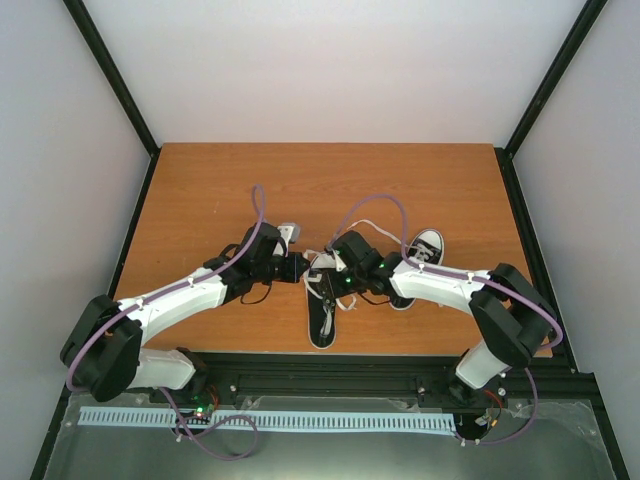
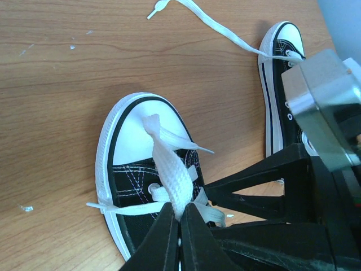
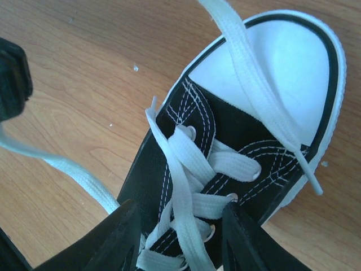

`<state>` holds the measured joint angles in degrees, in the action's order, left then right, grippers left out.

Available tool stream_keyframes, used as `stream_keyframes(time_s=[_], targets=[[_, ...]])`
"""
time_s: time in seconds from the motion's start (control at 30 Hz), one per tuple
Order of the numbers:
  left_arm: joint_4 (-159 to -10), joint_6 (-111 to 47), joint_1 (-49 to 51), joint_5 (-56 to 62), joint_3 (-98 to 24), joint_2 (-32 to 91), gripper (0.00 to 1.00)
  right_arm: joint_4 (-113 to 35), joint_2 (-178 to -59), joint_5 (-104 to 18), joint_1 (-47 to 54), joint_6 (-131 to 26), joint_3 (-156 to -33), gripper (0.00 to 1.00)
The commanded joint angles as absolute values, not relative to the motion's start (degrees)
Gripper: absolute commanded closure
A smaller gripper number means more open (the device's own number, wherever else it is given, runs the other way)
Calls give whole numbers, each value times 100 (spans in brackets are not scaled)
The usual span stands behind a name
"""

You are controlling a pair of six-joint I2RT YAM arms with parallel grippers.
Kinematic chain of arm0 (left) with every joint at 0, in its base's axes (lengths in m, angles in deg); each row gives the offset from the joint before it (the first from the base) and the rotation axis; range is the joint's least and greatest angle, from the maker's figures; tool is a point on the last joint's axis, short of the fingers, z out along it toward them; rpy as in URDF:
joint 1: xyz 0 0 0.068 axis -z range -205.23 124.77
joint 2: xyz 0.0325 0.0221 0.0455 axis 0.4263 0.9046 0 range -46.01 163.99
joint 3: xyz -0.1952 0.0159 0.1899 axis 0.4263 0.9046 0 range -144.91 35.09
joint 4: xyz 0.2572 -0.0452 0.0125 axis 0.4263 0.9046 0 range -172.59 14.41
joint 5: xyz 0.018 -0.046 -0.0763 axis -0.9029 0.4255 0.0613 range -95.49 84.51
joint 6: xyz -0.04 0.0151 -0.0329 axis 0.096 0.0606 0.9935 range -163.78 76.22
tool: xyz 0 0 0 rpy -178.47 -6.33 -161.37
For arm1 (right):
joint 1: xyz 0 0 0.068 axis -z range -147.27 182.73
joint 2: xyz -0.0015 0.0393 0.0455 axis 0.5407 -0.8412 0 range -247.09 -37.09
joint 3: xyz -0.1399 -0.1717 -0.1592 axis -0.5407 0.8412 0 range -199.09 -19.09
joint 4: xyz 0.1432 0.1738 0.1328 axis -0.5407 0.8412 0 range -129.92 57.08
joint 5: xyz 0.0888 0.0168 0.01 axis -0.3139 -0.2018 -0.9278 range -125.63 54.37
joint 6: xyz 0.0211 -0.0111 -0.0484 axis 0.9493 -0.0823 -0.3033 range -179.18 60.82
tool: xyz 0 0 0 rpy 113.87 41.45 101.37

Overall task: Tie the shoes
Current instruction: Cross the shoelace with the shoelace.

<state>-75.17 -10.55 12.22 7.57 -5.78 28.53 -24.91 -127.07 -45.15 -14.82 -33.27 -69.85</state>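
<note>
Two limp, slippery laces (image 3: 186,164) suit mid-length pinches; left hand (image 2: 179,217) clamps one lace (image 2: 169,169), right hand (image 3: 181,210) is partly open.

No lettering, brand mark or number is legible anywhere, not even on the small black canvas sneakers (image 2: 131,176).

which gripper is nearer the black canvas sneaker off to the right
Right. The right gripper straddles the middle black sneaker, on its side toward that far sneaker; the left gripper pinches its white lace farther off.
</note>
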Motion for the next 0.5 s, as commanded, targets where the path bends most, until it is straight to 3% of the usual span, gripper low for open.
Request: stream_keyframes(time_s=[0.0, 0.1, 0.4, 0.47], targets=[[-7431, -1086, 1208, 792, -674, 2792, 99, -2370, -12736, -4300, -1569, -3454, -7097, 60], [-7425, -1108, 1211, 815, -693, 2837, 99, -2341, -12706, -4122, -1578, -3405, -7114, 62], [-7381, -1151, 1212, 865, -730, 2827, 99, -2254, -12676, -3952, -1578, -3339, -7199, 84], [-7380, -1152, 1208, 858, -713, 2813, 99, -2249, -12638, -3943, -1578, -3319, -7195, 85]])
